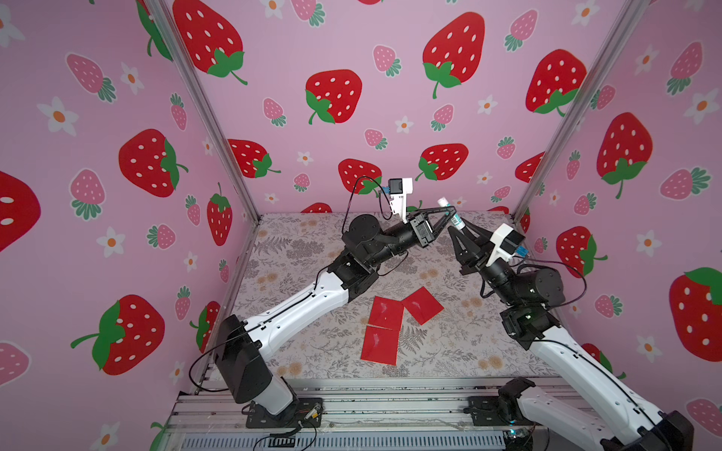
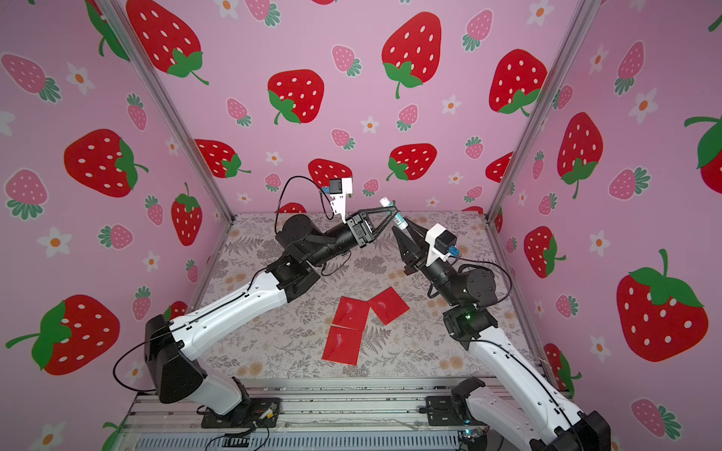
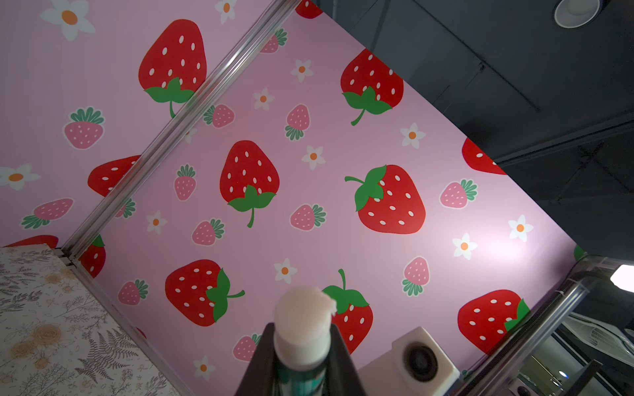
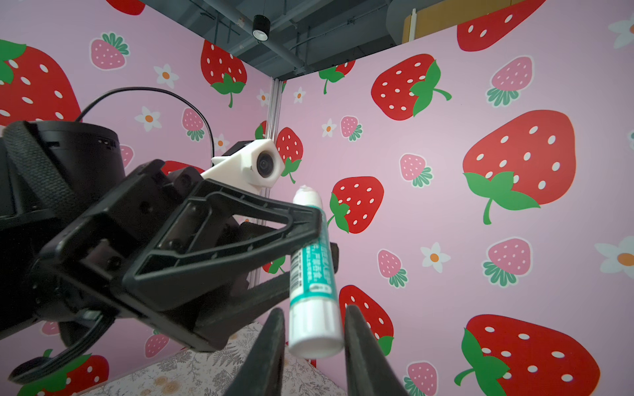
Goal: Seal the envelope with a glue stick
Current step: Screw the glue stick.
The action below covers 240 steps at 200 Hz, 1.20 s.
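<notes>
the left pincer (image 1: pixel 453 213) is clamped on the small white glue stick with the teal-green label band (image 1: pixel 456 222), gripping the tube just under its exposed pale glue tip. in the left wrist view we see that tip of the glue stick (image 3: pixel 302 322) poking out between the two black fingers (image 3: pixel 260 363). the stick hangs in the air over the far part of the floral-patterned desk (image 1: pixel 449 332), tilted, its tip towards the pink strawberry-print back wall (image 1: pixel 332 47). lower down, between the two arms, the flat red paper envelopes (image 1: pixel 385 312) lie on the desk with edges touching, well apart from the stick. to the right, the right pincer (image 1: pixel 463 231) reaches up from below, set narrow. its black fingers (image 4: pixel 271 343) flank the stick's white bottom end (image 4: pixel 314 329). we cannot tell whether they press on it or stand just beside it.
</notes>
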Motion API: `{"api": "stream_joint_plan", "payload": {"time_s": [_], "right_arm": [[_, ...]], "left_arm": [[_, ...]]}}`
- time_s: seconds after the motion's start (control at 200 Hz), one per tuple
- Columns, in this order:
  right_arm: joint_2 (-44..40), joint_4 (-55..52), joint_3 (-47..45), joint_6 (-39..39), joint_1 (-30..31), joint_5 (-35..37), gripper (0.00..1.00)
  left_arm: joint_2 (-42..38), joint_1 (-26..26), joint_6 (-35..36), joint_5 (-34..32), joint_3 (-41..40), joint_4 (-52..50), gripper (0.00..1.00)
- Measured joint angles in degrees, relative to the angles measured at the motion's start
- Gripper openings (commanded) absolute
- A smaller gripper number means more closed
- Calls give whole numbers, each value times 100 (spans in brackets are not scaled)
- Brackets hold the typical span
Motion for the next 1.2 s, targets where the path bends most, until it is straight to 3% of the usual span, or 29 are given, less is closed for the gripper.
{"api": "stream_joint_plan", "payload": {"time_s": [0.22, 0.31, 0.475, 0.89, 1.03, 1.201], "right_arm": [[48, 17, 44, 0, 13, 66, 28], [79, 17, 46, 7, 13, 61, 18], [85, 11, 46, 13, 15, 81, 0], [111, -4, 63, 20, 52, 107, 0], [111, -44, 144, 20, 52, 109, 0], [111, -81, 164, 20, 72, 109, 0]], "left_arm": [[0, 0, 0, -4, 0, -28, 7], [0, 0, 4, -15, 0, -57, 8], [0, 0, -33, -44, 0, -55, 31], [7, -11, -85, -35, 0, -57, 29], [9, -50, -83, -35, 0, -70, 22], [13, -63, -46, -44, 0, -79, 26]]}}
